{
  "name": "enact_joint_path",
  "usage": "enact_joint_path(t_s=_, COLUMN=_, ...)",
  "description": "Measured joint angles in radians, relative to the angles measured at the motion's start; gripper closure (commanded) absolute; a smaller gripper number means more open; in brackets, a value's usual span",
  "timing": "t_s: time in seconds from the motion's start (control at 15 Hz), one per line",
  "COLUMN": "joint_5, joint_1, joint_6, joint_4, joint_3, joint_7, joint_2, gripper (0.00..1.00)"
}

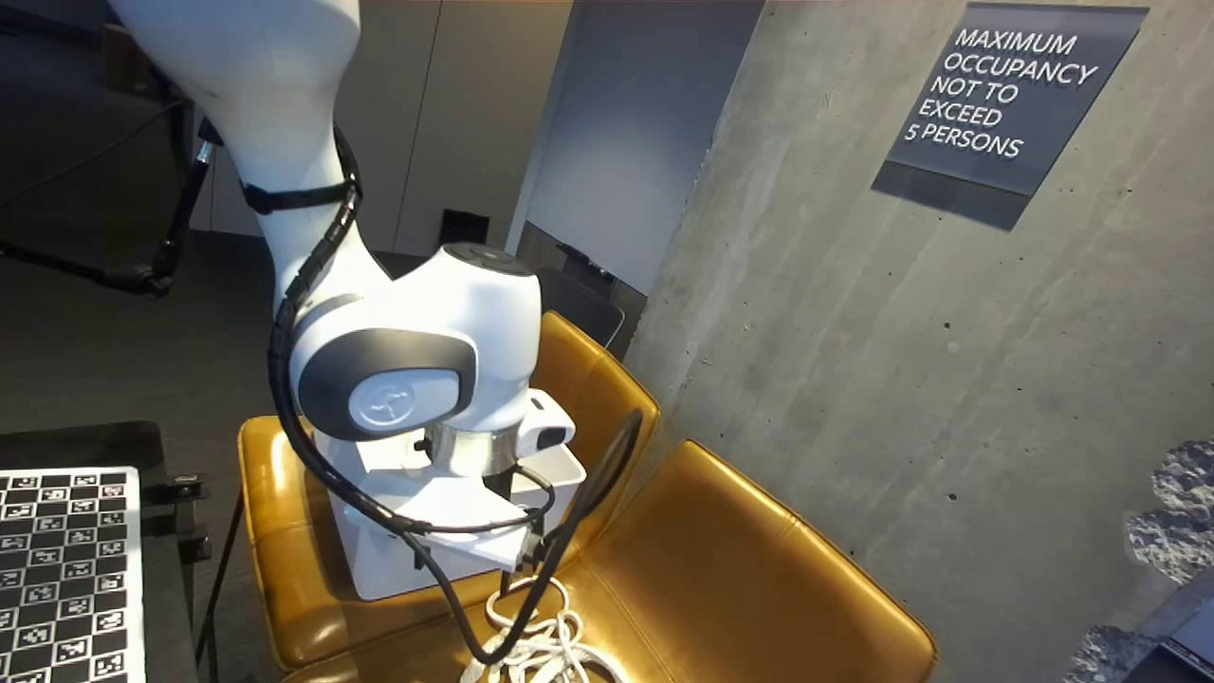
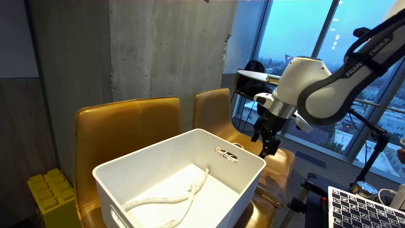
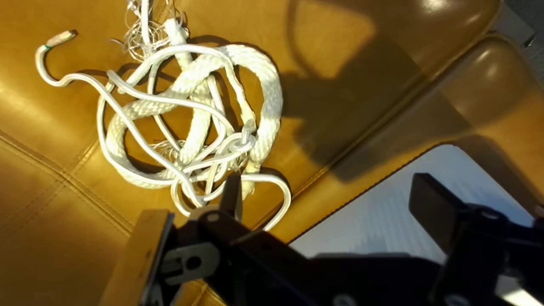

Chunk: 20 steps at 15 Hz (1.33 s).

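My pincer (image 3: 333,199) hangs spread, its two fingers well apart. In the wrist view a tangle of white rope (image 3: 267,93) lies toward ten o'clock from it, thick braid looped with thinner cord, on a tan leather seat (image 3: 51,178). A cord tip (image 3: 59,39) curls out at the tangle's own ten o'clock. One of my fingers overlaps the tangle's five o'clock edge there; whether it touches, I cannot tell. In an exterior view a white bin (image 2: 158,164) stands toward eight o'clock from me, a pale rope (image 2: 166,200) lying across its floor.
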Motion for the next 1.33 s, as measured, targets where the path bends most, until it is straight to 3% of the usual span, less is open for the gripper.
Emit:
enact_joint_path(t_s=0.4, joint_5=-0.008, joint_1=-0.038, joint_6=-0.067, joint_4=0.146, joint_3=-0.003, joint_7=-0.063, joint_2=0.189, gripper=0.0)
enact_joint_path(t_s=1.33, joint_5=-0.068, joint_1=0.059, joint_6=-0.215, joint_4=0.402, joint_3=-0.077, joint_7=-0.042, joint_2=0.446, gripper=0.0)
